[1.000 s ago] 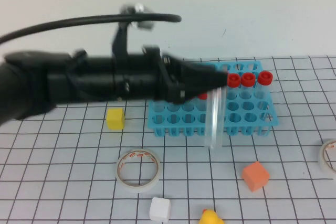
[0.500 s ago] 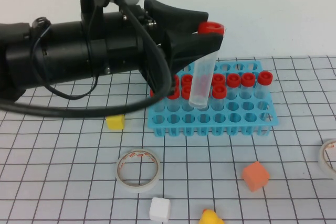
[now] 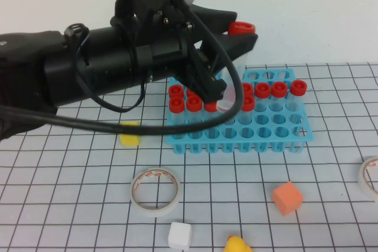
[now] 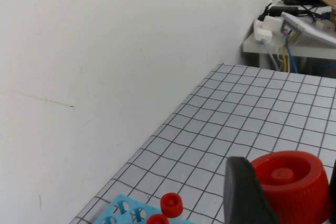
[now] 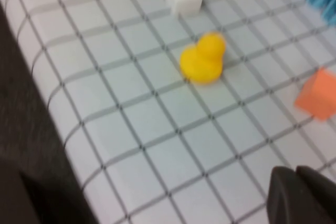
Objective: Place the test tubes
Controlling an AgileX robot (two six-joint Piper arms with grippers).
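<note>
Gridded tabletop (image 3: 59, 205): left gripper (image 3: 236, 31), clamped on a red-capped test tube (image 3: 241, 27) tilted above the blue rack (image 3: 277, 140), could snag racked tubes (image 3: 279, 90); right gripper (image 5: 297, 181), fingers together, hovers near the yellow duck (image 5: 203, 59).

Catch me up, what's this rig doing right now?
The left end effector grips a clear plastic test tube with a red cap and holds it tilted over the blue plastic tube rack, which already holds several capped tubes. Whether its tip is in a hole is hidden. The right end effector is shut, idle near the yellow toy duck.
</note>
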